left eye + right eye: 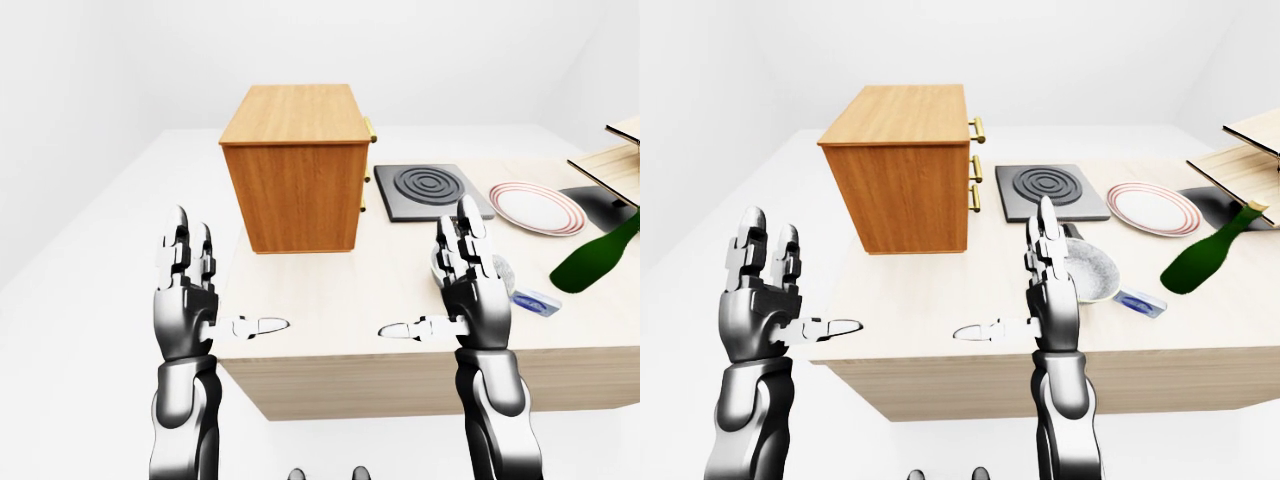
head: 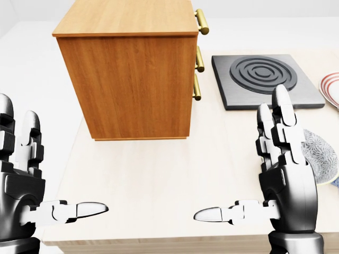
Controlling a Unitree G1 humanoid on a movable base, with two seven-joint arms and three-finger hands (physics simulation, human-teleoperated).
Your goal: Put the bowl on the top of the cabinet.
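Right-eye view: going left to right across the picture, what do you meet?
Left hand → cabinet → right hand → bowl → plate → green bottle.

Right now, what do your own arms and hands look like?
Both the left hand and right hand are glossy silver and black metal, with three jointed, segmented fingers tipped in black. The forearms are mostly black and tapering. No cables or markings show.

The head view looks steeply down, close over the pale wooden table. Both eye views sit farther off and higher, facing the same way; all three share the brown wooden three-drawer cabinet.
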